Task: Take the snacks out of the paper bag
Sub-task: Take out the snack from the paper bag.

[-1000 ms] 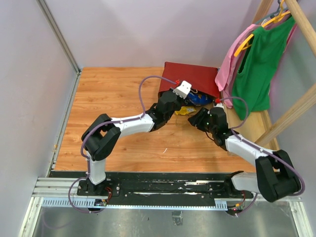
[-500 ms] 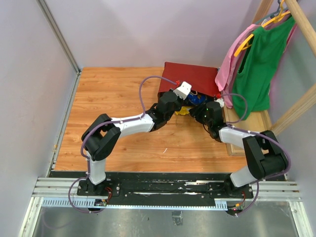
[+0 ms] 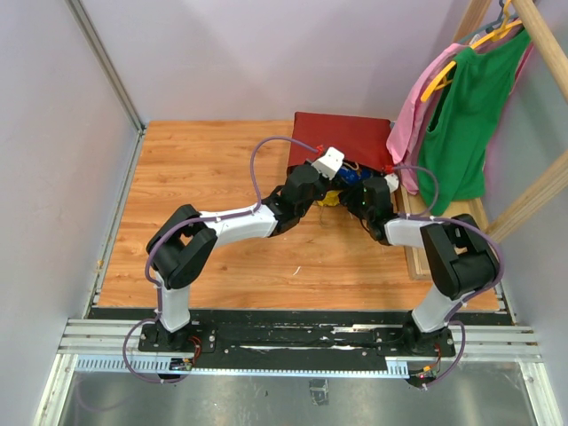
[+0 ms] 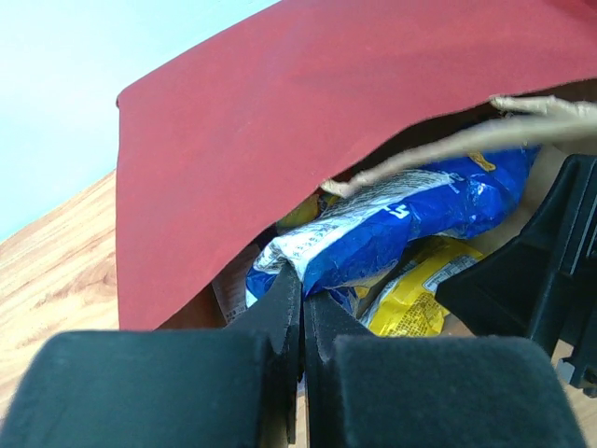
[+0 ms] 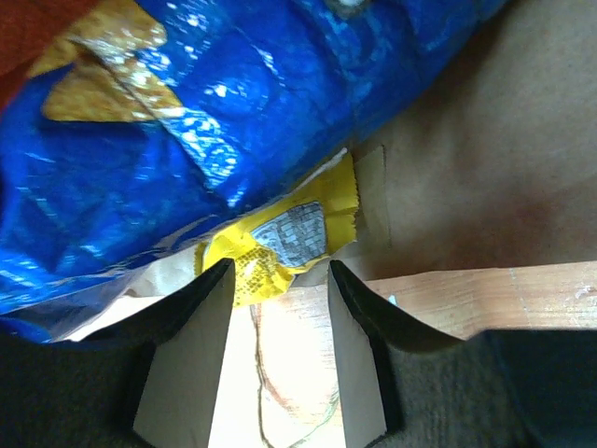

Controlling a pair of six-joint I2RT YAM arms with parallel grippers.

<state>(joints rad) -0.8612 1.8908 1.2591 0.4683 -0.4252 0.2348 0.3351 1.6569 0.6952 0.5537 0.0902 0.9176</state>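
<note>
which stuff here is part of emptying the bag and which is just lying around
Part of the job:
- red paper bag
- blue chip bag inside it
- yellow packet under the blue one

Just there:
- green top
- pink top
- wooden rack

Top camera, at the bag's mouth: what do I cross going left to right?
left gripper → blue Doritos bag → right gripper → pink garment → green garment. The red paper bag spans the first three, so it is left out.
</note>
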